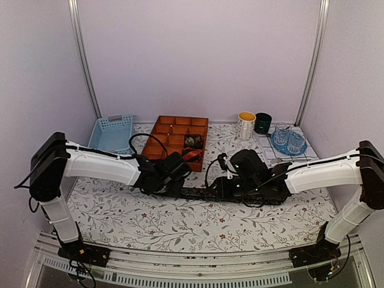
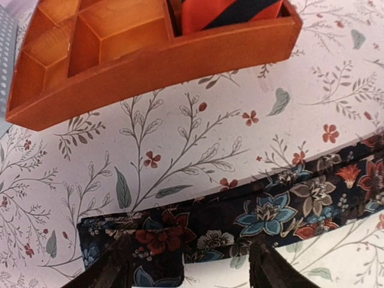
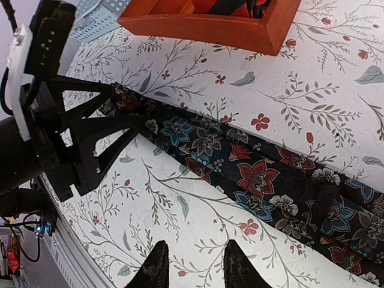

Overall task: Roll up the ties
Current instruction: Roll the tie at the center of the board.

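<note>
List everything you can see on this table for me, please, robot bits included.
floral tie: one, dark with red and blue flowers, flat on the tablecloth, one end folded over
striped tie: one, red and black, in a near tray compartment
rolled tie: one, dark, in a tray compartment
tray: one, orange, back centre
basket: one, light blue, left of tray
mugs: two, white mug and green mug, right of tray
plate: one, blue, back right
glasses: apparently two, clear, on plate
tablecloth: one, white, floral
left gripper: open, over the tie's folded end
right gripper: open, empty
</note>
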`<state>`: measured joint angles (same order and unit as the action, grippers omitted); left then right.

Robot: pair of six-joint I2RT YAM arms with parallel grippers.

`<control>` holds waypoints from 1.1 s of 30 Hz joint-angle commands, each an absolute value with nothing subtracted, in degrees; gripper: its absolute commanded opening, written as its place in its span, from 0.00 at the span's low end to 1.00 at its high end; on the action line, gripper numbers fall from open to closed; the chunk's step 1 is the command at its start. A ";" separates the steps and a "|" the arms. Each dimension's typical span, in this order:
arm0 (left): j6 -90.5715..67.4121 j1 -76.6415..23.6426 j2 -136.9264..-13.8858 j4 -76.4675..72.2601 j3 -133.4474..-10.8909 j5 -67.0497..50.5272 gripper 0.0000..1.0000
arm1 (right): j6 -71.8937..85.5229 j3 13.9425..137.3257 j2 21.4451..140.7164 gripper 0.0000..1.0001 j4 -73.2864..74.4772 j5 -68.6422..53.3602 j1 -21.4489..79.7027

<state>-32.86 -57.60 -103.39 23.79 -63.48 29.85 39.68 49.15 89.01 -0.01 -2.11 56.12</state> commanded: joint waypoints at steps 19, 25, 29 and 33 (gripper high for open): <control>-41.33 -33.78 -77.37 -9.80 -34.80 -2.58 0.00 | 42.18 74.85 112.16 0.08 -1.60 -17.51 57.24; -43.14 -31.71 -79.31 -17.44 -30.63 -9.01 0.00 | 43.97 83.82 120.99 0.04 -0.68 -21.37 57.38; -43.74 -30.89 -81.19 -21.40 -28.68 -11.60 0.00 | 44.46 89.70 126.02 0.02 1.16 -22.80 57.31; -44.08 -30.26 -83.10 -24.02 -27.54 -13.61 0.00 | 44.71 94.03 130.04 0.02 2.72 -23.22 57.23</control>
<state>-43.38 -31.38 -81.54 -18.11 -28.80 -9.54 43.94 90.04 123.00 0.51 -21.47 56.99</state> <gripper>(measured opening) 0.002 0.021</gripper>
